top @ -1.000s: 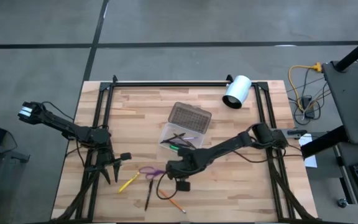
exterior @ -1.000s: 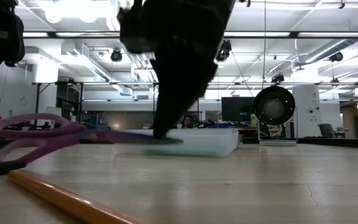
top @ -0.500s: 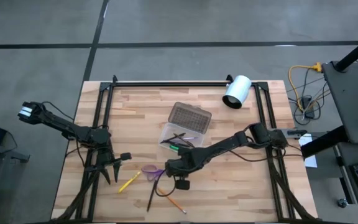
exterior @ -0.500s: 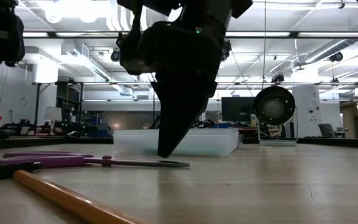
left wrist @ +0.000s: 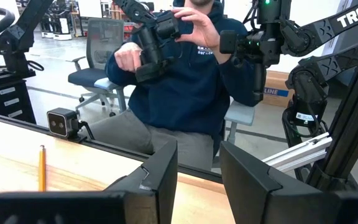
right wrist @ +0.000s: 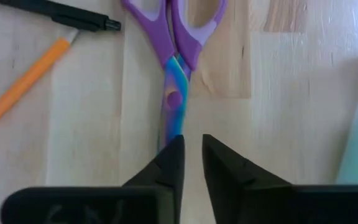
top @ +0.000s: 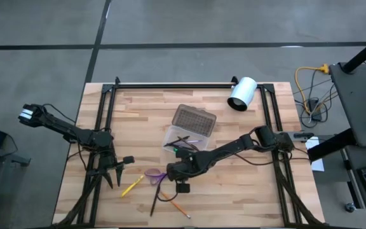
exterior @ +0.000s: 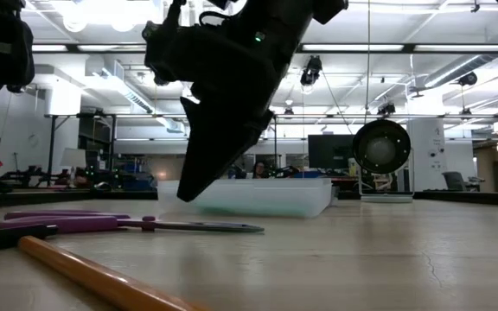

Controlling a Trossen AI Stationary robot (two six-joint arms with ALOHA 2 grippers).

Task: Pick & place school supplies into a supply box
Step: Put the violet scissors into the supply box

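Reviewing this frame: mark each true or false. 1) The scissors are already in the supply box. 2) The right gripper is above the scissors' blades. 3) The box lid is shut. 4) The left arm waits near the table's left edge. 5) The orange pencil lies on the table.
1) False. The scissors lie flat on the table, outside the supply box.
2) True. The right gripper hangs just over the blade tips, its fingers nearly closed on nothing.
3) False. The dotted lid is swung open, and pens show inside the box.
4) True. The left gripper sits there, away from the supplies, fingers apart.
5) True. The orange pencil lies near the table's front edge.
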